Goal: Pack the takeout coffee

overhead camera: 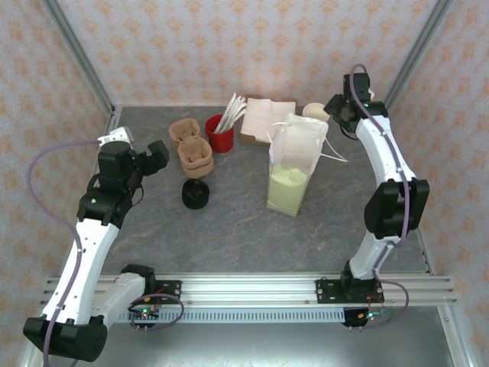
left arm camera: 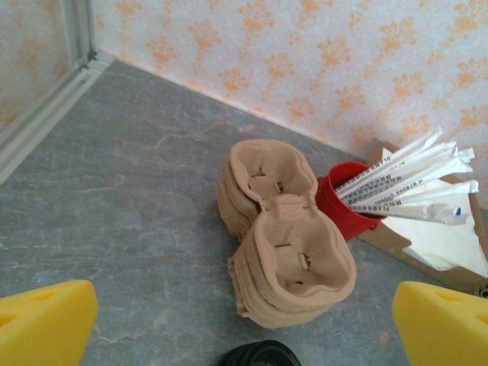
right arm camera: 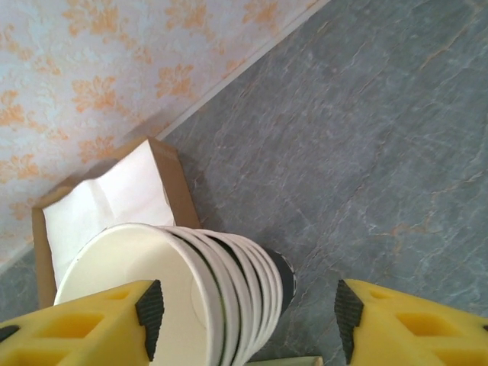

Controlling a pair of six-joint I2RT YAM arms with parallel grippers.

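Grey stone-look tabletop (overhead camera: 229,229) runs under both arms, with orange-patterned wallpaper (overhead camera: 229,46) behind it. Your left gripper (left arm camera: 244,328) hangs with its jaws spread as wide as they go and nothing between them. Right under its fingertips sits the pile of black lids (left arm camera: 255,354), and just beyond that the stack of brown pulp cup carriers (left arm camera: 286,252). Past those, off to the gripper's right, is the red cup (left arm camera: 335,202) full of wrapped straws (left arm camera: 404,179). Your right gripper (right arm camera: 248,320) stands partly open astride the stack of cream-lined cups (right arm camera: 221,290). One pad (right arm camera: 150,316) is at the front rim and the other pad (right arm camera: 347,316) is apart from the dark outer wall (so there is no squeeze on it). Which of these nested cups is the takeout coffee you cannot tell. Beyond the stack, to that gripper's left, lies the brown box (right arm camera: 179,183) of white napkins (right arm camera: 107,206). Between your two grippers, nearer the right one, the white paper bag (overhead camera: 294,145) stands upright
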